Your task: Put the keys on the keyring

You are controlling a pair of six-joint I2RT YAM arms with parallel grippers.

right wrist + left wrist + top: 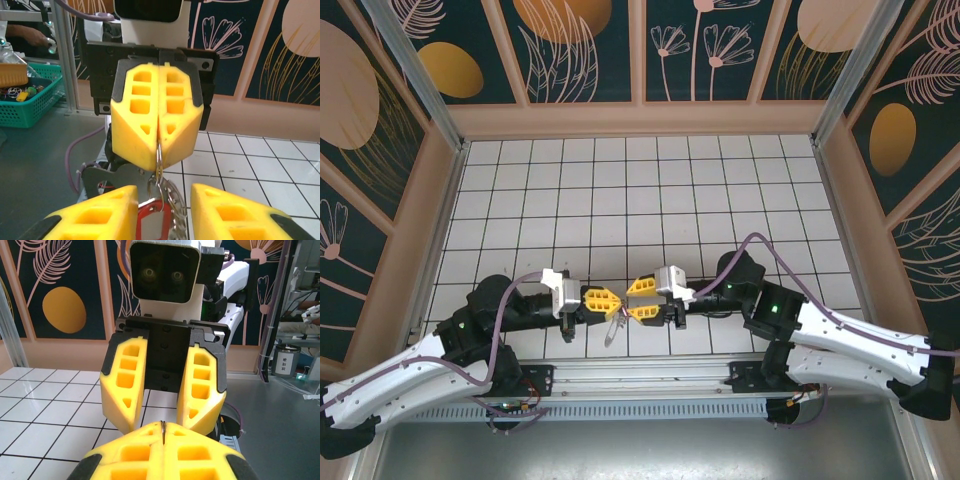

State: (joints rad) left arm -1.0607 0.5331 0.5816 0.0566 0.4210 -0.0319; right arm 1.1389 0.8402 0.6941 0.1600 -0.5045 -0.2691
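The keyring (158,175) hangs pinched in the tightly closed left gripper (158,150), and the red key (150,205) dangles just below, between the open right gripper (162,192) fingers, but I cannot tell if it is on yet

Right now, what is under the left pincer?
From the left pincer hang a wire ring, chain links and a red key head; the ring's top is hidden between its fingers.

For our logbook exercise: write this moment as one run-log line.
left gripper: shut on keyring | right gripper: open, facing the left one | red key: hangs under keyring, between right jaws
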